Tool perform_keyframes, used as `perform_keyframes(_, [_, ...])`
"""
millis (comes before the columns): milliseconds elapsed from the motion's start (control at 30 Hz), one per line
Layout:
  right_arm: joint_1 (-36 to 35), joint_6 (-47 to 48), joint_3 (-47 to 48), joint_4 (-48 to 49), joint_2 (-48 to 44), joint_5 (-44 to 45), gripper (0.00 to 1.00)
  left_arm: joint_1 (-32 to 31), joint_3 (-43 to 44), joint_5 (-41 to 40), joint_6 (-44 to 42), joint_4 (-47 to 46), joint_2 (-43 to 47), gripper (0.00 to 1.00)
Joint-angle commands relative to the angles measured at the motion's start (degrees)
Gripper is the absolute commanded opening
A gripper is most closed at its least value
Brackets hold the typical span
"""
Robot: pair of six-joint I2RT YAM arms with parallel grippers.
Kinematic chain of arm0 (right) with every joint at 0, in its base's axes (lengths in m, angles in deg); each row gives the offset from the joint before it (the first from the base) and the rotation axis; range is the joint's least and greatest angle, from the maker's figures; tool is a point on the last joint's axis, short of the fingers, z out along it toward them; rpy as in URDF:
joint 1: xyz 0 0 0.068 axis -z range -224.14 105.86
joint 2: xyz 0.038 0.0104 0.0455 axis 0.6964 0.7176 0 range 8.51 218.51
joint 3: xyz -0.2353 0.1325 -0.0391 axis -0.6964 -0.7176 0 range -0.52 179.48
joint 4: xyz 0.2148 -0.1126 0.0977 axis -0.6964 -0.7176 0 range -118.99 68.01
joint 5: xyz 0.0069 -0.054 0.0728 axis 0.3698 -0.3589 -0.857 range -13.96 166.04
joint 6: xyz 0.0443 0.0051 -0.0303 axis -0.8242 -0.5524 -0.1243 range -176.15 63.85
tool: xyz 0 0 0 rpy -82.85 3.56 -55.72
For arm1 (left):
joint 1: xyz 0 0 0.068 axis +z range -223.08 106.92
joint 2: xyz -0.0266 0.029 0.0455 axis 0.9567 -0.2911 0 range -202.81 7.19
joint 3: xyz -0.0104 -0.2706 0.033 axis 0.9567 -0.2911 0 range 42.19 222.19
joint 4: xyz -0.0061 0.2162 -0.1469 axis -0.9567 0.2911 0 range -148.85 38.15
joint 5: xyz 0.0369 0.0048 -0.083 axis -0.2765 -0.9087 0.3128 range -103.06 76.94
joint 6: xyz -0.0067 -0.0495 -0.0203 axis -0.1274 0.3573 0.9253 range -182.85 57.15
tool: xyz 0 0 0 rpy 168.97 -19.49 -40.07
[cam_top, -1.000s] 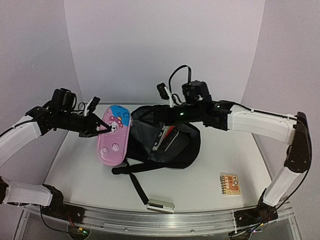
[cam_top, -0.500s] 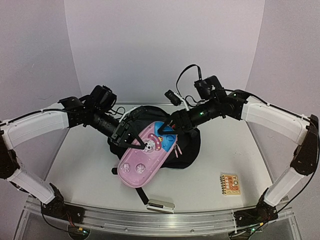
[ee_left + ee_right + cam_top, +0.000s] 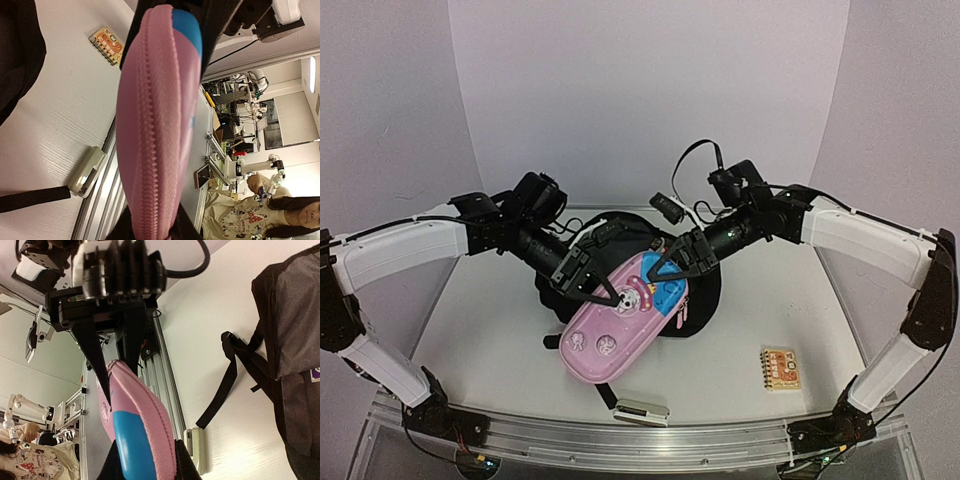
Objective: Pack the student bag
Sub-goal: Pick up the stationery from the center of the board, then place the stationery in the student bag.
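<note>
Two claws: left gripper [image 3: 611, 296] and right gripper [image 3: 661, 268], both clamped tight.
Held: oval pink zip-up fabric pencil case [image 3: 616, 330], blue-ended, lifted and tilted.
Student bag: large soft black fabric backpack [image 3: 706, 298] on white table [image 3: 480, 330], directly beneath both grippers.

- The student bag [image 3: 703, 298] lies on the table [image 3: 470, 340], at its far middle.
- The pencil case [image 3: 615, 325] is held above the bag's near-left part, tilted, its near end out past the bag.
- The left gripper [image 3: 610, 293] grips the case from the left, the right gripper [image 3: 665, 266] from its far right end.
- The notepad [image 3: 781, 367] lies near right, well apart from the bag.
- The stapler [image 3: 641, 410] lies at the near edge, middle, beside a bag strap [image 3: 30, 198].
</note>
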Motion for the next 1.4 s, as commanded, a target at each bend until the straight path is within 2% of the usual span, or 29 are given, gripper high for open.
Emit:
perform_keyframes(0, [-0.75,-3.43,0.46,0.59,-3.29,9.67,0.0,1.08,3.39,-12.55,0.87,-4.89,1.15,0.47])
perform_keyframes(67, [0.37,-6.9,0.62,1.69,-4.75,17.81,0.0,2.35,2.72,-22.52,3.02,-5.12,2.01,0.66])
perform_keyframes(167, [3.94,-12.04,0.2,2.99,-7.66,26.33,0.0,7.22,-0.67,-28.49,8.61,-9.31,3.96,0.79])
perform_keyframes(267, [7.84,-16.32,-1.26,4.39,-11.5,34.44,0.0,12.66,-3.95,-34.05,15.28,-12.5,6.04,0.85])
perform_keyframes(333, [9.55,-18.4,-2.57,4.93,-13.9,40.02,0.0,14.17,-4.5,-40.61,17.95,-11.62,6.1,0.89])
perform_keyframes(400, [10.28,-20.05,-4.25,5.17,-15.66,45.23,0.0,15.48,-4.85,-42.5,19.55,-11.31,5.18,0.9])
perform_keyframes(533, [10.46,-24.45,-7.82,6.49,-18.86,53.45,0.0,17.73,-6.88,-40.28,24.06,-14.07,1.65,0.92])
perform_keyframes(733, [10.46,-29.94,-14.87,12.69,-23.02,51.72,0.0,18.54,-9.28,-37.32,27.66,-20.58,-4.04,0.91])
perform_keyframes(867, [10.52,-32.04,-18.45,14.43,-24.21,50.47,0.0,18.72,-9.54,-32.09,29.44,-28.06,-7.91,0.74])
perform_keyframes(1000, [10.52,-33.89,-21.07,15.3,-25.82,51.18,0.0,18.8,-8.64,-30.01,30.42,-31.68,-11.35,0.55])
perform_keyframes(1067, [10.5,-34.81,-22.51,15.9,-26.25,51.02,0.0,18.93,-8.58,-28.92,30.84,-33.63,-12.28,0.38])
perform_keyframes(1133, [10.5,-35.92,-23.61,16.65,-26.42,50.49,0.0,19.12,-8.78,-27.87,30.88,-36.24,-12.06,0.15])
perform_keyframes(1200, [10.52,-36.74,-24.83,17.52,-26.22,49.59,0.0,19.14,-9.48,-27.72,29.93,-39.34,-9.95,0.01])
perform_keyframes(1300, [10.42,-38.86,-26.63,20.44,-25.62,47.67,0.0,19.15,-10.13,-26.9,27.41,-43.11,-5.93,0.0])
perform_keyframes(1367, [10.38,-40.4,-27.75,23.09,-24.57,45.9,0.0,19.12,-9.86,-23.59,25.47,-45.01,-3.19,0.0])
